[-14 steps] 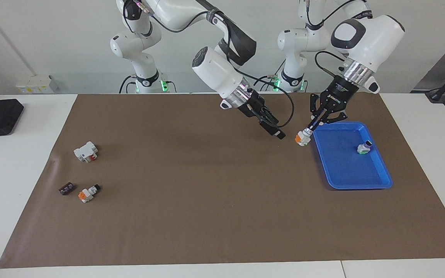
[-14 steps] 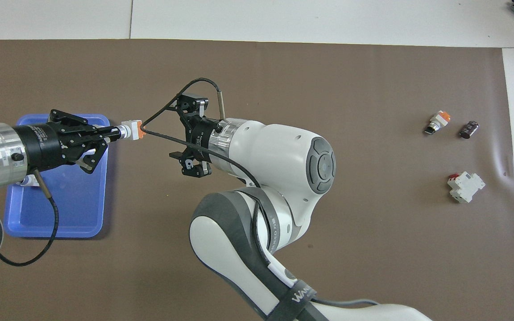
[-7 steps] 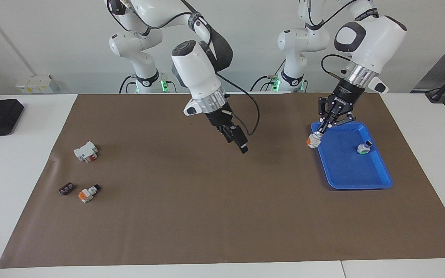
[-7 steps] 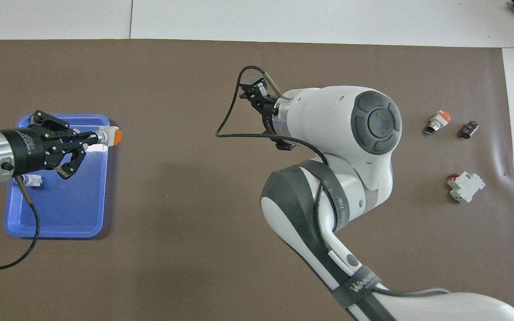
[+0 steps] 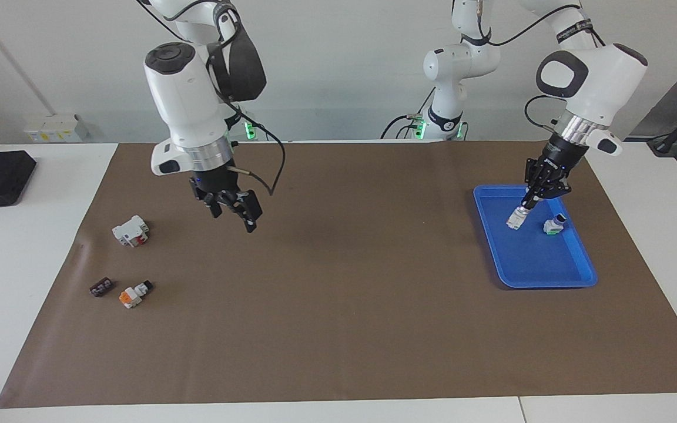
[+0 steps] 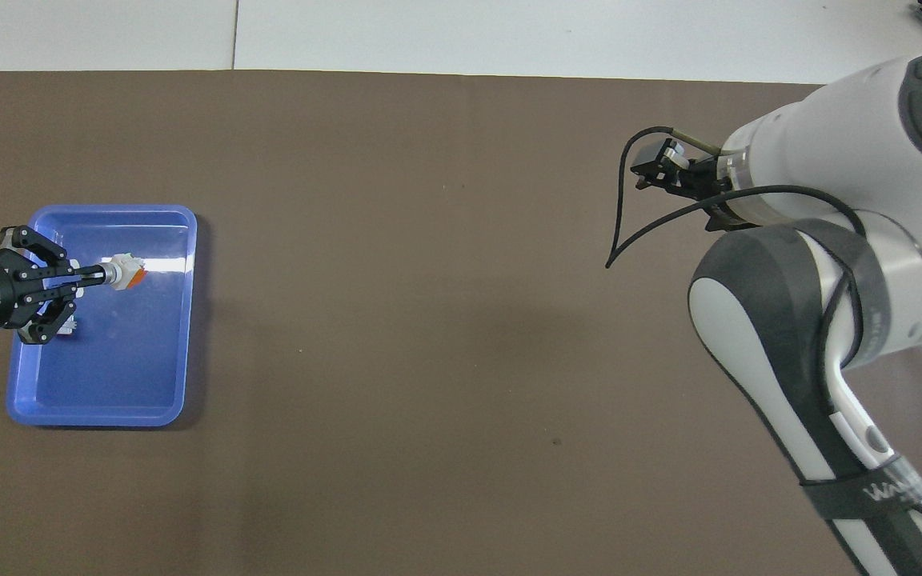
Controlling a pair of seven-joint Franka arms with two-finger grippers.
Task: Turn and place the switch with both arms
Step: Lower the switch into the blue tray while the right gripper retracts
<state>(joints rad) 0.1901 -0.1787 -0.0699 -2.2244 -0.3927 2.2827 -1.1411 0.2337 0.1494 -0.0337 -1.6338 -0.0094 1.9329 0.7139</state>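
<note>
Right now I read this as the placing step. The left gripper [image 5: 525, 205] is clamped on the switch [image 5: 515, 218] by its pale round end and holds it tilted over the blue tray [image 5: 550, 282]. In the facing view that tray sits at about three o'clock on the brown mat [image 5: 338, 329]. The held switch hangs over the tray's ten-to-eleven o'clock part, orange face showing in the overhead view. Its lower end does not touch the tray floor; it looks well clear to me.

A second switch [image 5: 553, 225] lies in the tray at roughly one o'clock of the tray's middle, near the held one but apart from it.

The right gripper [image 5: 234, 209] hangs empty over the mat toward nine o'clock in the facing view, and it is open. Below it on the mat, around eight o'clock, lie a white block [image 5: 131, 230] with red marks, a flat black piece [image 5: 101, 287] and a third switch [image 5: 134, 294] just beside that piece.

My next move, as I judge it, is to lower the left gripper until the switch rests on the tray floor. I would keep it off the second switch, then release and lift straight up. Meanwhile the right arm looks set to go for the third switch.
</note>
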